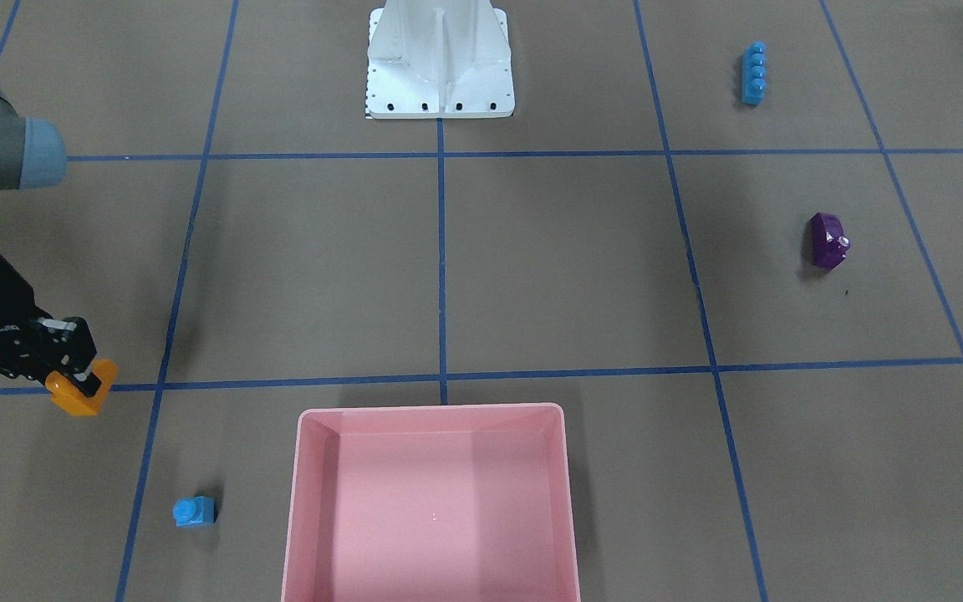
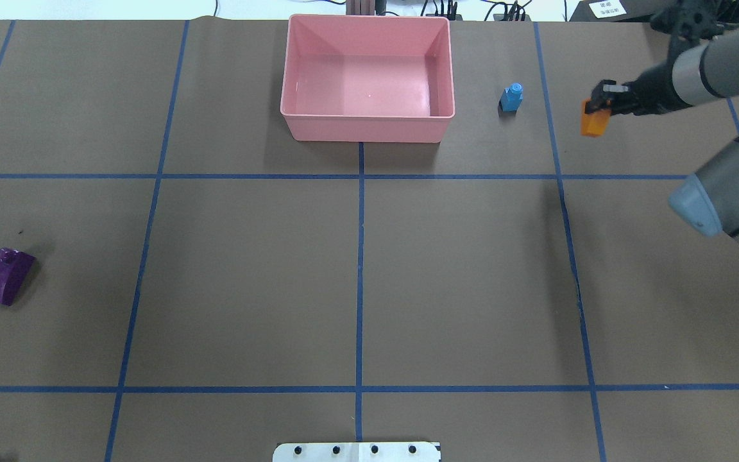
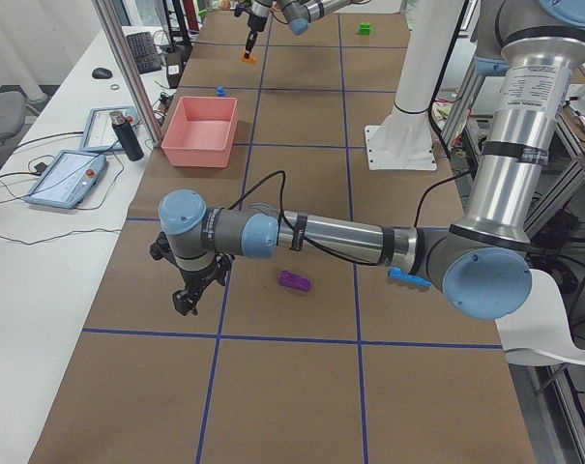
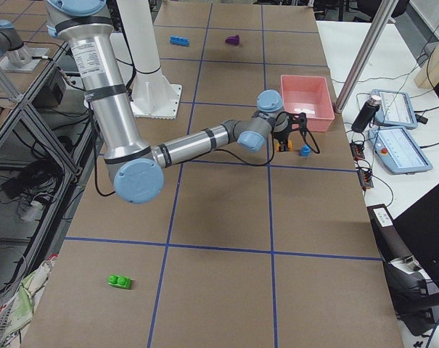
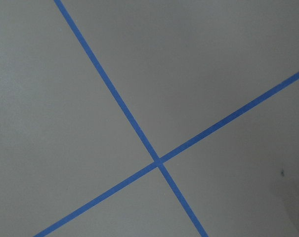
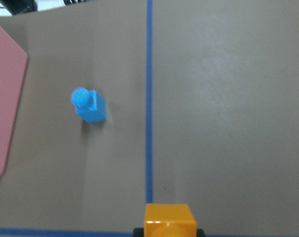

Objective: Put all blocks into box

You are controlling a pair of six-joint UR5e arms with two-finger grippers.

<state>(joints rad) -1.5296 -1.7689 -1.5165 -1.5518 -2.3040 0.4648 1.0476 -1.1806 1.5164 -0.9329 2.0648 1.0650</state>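
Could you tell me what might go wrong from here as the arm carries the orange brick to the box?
1. The right gripper pinches the orange brick only at its top, so it might slip in transit.
2. The small blue brick stands between it and the box; a low path could knock it.
3. The brick hangs below the gripper and could catch the box's wall.

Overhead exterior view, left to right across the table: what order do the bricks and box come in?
Order: purple plastic brick → large shallow pink plastic box → small blue single-stud brick → orange sloped brick, held in the right gripper.
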